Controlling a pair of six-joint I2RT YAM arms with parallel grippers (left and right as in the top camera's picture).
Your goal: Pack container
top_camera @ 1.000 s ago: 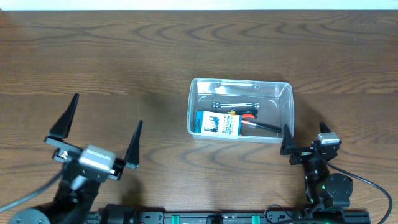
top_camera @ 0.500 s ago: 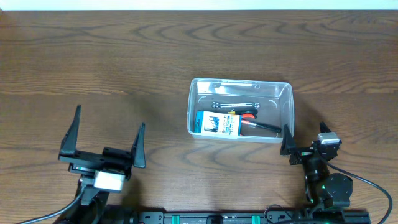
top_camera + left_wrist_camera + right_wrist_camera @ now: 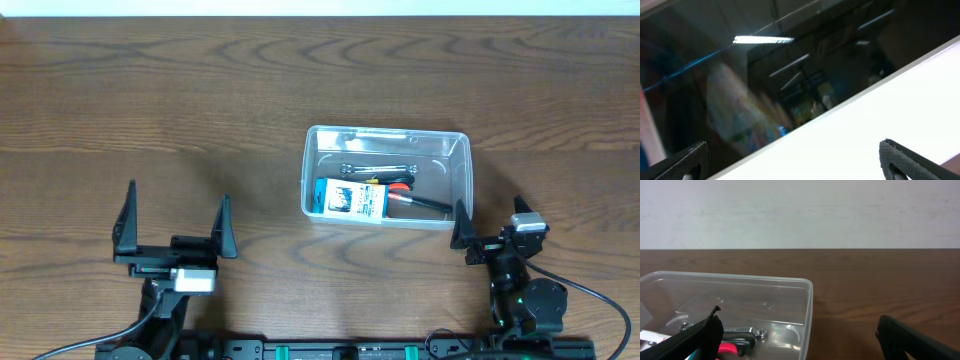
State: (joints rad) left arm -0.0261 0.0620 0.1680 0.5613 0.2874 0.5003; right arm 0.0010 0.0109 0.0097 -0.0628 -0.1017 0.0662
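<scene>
Since a second earlier the left gripper (image 3: 177, 200) had drawn back toward the bottom edge of the overhead view and squared up, no longer tilted. Its fingers stood spread wide with nothing between them. Its wrist camera pointed off the table (image 3: 200, 100) at a dim room, so it showed nothing useful. The right gripper (image 3: 489, 215) had not shifted. It sat at lower right, its fingers also wide apart and empty, its near finger just beside the container's lower right corner.

The container (image 3: 385, 129) lay right of centre, flat on the table, and had not moved. Inside were a blue-and-white card pack (image 3: 350, 198), a metal tool (image 3: 375, 168) behind it and a red-handled tool (image 3: 405, 195) to the right. All three lay loose on the floor of the bin.

The bin looked light and fairly stiff, though its thin clear walls would likely flex under a hard squeeze. Its smooth plastic would probably be slippery. The rim seemed the best hold, with one finger inside a wall and one outside. The right-hand wall was nearest the right gripper. A quick lift or tilt could set the loose tools sliding.
</scene>
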